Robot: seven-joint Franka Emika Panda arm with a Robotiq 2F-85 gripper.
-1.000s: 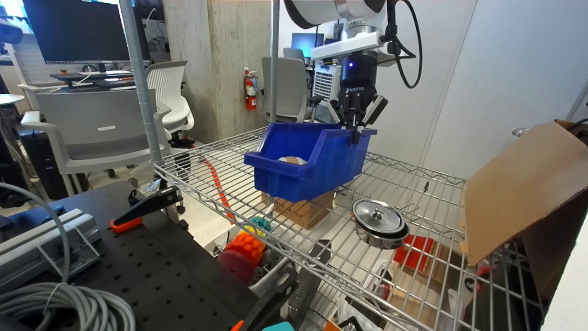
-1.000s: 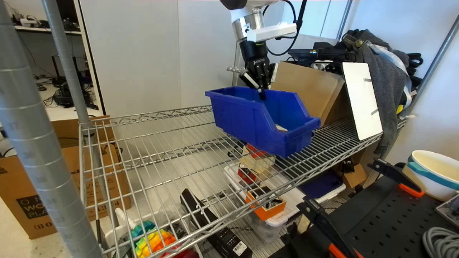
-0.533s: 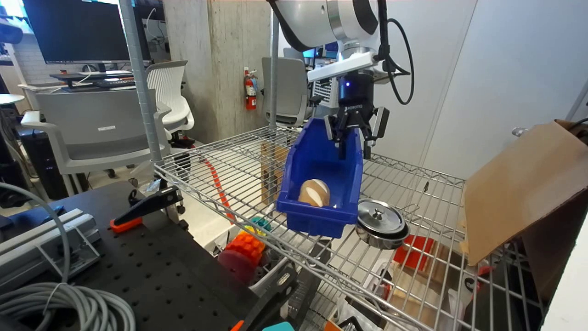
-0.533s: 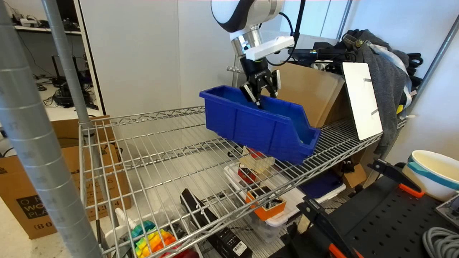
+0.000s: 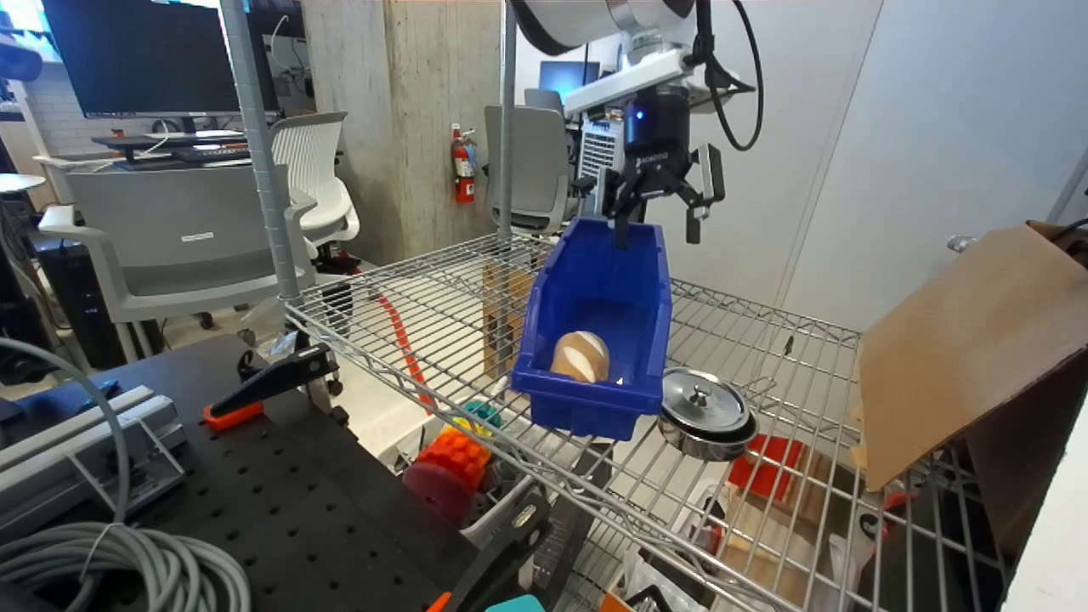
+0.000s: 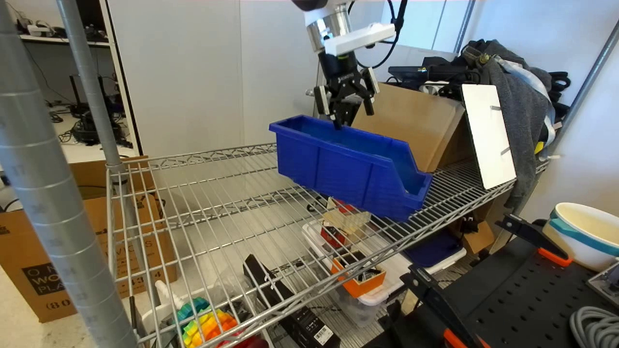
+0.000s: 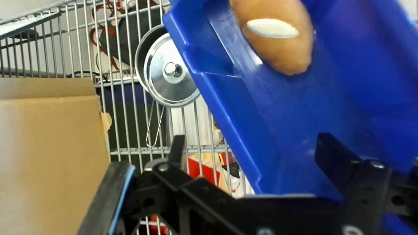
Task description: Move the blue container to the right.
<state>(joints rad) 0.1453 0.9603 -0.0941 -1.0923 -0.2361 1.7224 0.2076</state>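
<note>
From afar, I hover my gripper (image 5: 657, 232), jaws spread wide, above one side of the blue bin (image 6: 338, 175). It sits on the wire shelf (image 6: 217, 202), low end near the edge by the black table (image 5: 255, 489), bread roll (image 5: 581, 357) inside, lidded pot (image 5: 704, 408) alongside.

Wire shelf (image 6: 232, 210) carries blue container (image 6: 346, 171); lidded pot (image 5: 702, 404); cardboard box (image 5: 969, 348).

Bright blue container (image 6: 346, 171), brown loaf (image 7: 279, 47) streaked white, black pincer (image 5: 657, 231).
</note>
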